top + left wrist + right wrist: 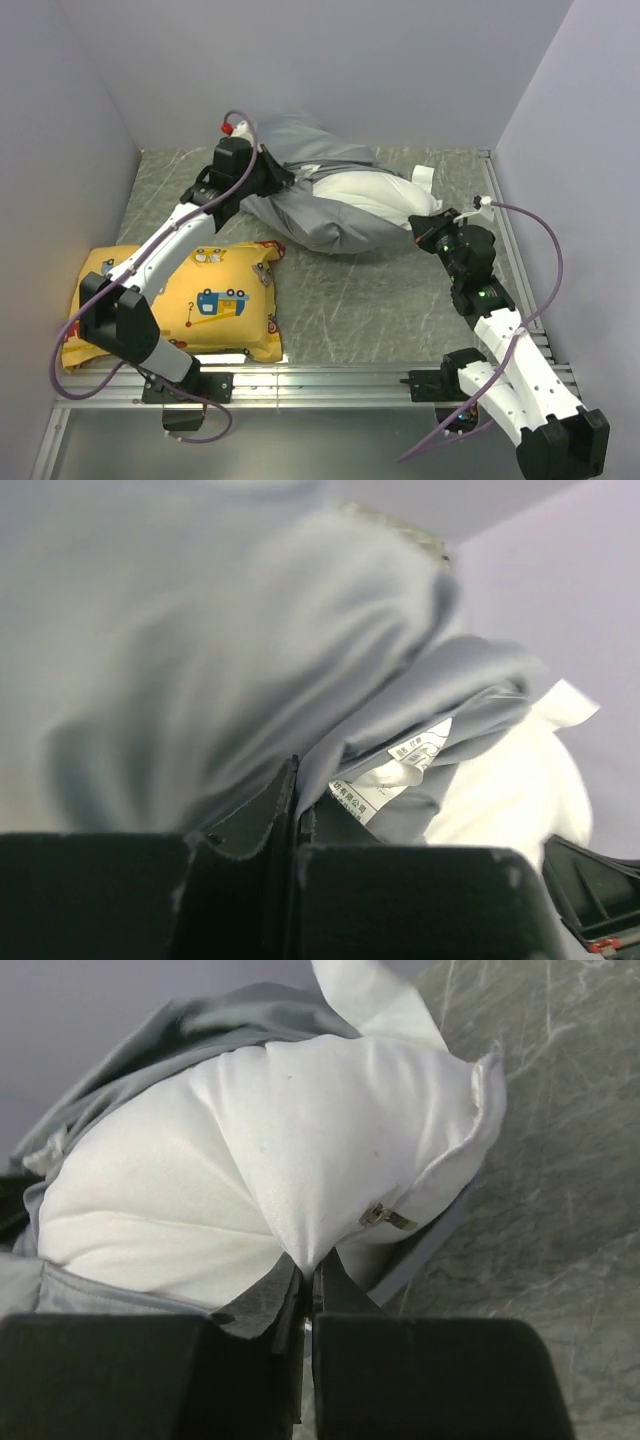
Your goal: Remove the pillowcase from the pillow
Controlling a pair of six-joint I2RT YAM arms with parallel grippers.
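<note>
The pillowcase (320, 225) is held up bunched above the far middle of the counter (370, 300), a rumpled grey heap reaching toward the back wall. The pillow (375, 195) is partly inside it; its white right end bulges out of the cover's open right side, and a small white tag (423, 176) sticks out at the far right.

The left tool (272, 183) is at the left end of the grey heap. In the left wrist view its two fingers (250, 825) are pressed together with a fold of grey cloth pinched between them, so it is closed on the pillowcase. Just right of that pinch, two white printed labels (405, 765) show among the grey folds, with the white pillow beyond them.

The right tool (418, 232) is at the right end of the bundle. In the right wrist view its fingers (335, 1285) are closed together on a tuck of white fabric at the pillow's near underside, so it is gripping the pillow. A small metal zipper pull (385, 1217) sits on the pillow's seam just above and right of that grip. The grey cover wraps around the far and left sides of the white bulge there.

A yellow pillow (200, 300) printed with cartoon vehicles lies flat at the near left of the counter, apart from the grey bundle and partly under the left arm (165, 250).
</note>
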